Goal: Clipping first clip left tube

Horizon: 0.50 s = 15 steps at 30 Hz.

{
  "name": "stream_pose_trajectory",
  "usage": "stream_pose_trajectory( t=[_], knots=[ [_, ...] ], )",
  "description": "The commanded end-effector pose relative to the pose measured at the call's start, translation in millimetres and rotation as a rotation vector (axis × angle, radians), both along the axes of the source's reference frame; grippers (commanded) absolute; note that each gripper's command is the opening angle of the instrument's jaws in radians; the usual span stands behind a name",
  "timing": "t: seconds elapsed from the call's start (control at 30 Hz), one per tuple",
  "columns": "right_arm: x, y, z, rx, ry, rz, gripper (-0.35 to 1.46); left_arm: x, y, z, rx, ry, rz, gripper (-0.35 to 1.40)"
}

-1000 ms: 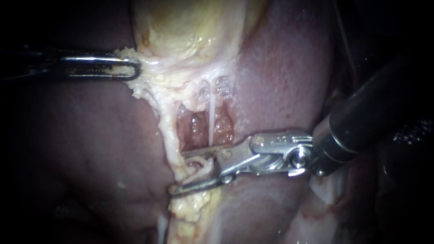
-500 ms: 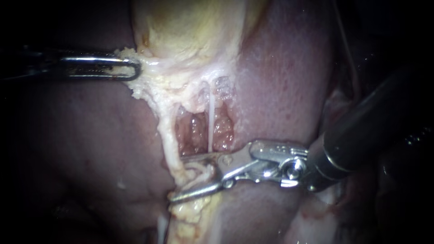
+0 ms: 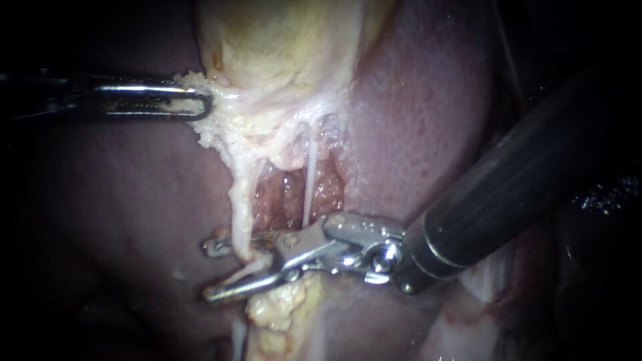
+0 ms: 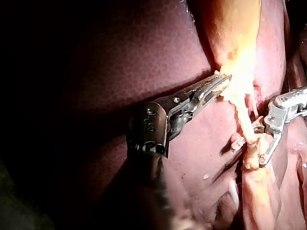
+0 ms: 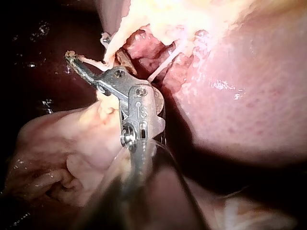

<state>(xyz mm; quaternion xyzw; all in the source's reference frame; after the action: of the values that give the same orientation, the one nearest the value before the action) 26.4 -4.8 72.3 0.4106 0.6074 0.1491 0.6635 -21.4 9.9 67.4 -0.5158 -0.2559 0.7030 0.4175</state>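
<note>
Two instruments and two tubes show. The left instrument point(image 3: 190, 105) has its jaws clenched on the fatty lower-left edge of the gallbladder point(image 3: 281, 47). Below the gallbladder run the thick, pale left tube point(image 3: 239, 207) and the thin white right tube point(image 3: 310, 175). The right instrument point(image 3: 212, 269) reaches in further below the gallbladder. Its two jaws stand apart, one on either side of the left tube's lower end, and are not closed on it. The liver point(image 3: 414, 113) flanks the gallbladder on both sides.
</note>
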Motion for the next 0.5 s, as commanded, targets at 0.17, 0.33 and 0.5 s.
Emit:
stream_pose_trajectory(
  t=[0.17, 0.33, 0.5],
  knots=[
    [-1.4, 0.2, -1.6, 0.007, 0.009, -0.015, 0.50, 0.2, 0.0, -0.1, 0.000, -0.001, 0.001, -0.35],
    [-2.8, -0.5, -4.7, 0.022, 0.043, -0.076, 0.47, 0.2, 0.0, -0.1, 0.000, -0.001, 0.002, -0.35],
    [-3.0, -0.9, -6.3, 0.027, 0.065, -0.115, 0.45, 0.2, 0.0, -0.1, 0.000, -0.001, 0.002, -0.35]
  ],
)
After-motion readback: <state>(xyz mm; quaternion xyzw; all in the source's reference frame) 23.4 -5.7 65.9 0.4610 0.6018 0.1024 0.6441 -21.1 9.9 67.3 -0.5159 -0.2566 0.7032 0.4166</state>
